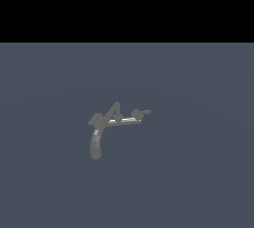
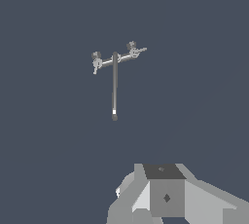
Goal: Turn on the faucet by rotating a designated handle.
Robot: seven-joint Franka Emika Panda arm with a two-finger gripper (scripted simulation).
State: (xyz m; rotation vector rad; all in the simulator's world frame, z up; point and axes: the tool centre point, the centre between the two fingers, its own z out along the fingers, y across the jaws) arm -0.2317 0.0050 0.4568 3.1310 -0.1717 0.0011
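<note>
We see the faucet (image 1: 106, 128) alone on the flat blue-grey floor (image 1: 198, 182), its handle (image 1: 140, 113) at the end of the pale rod (image 1: 123, 121) toward the exterior view's right. The arm is absent from the exterior view. In the wrist view only the gripper (image 2: 165, 196) body shows, well apart from the faucet (image 2: 115, 84), its fingertips cut off, so we cannot tell its opening.
</note>
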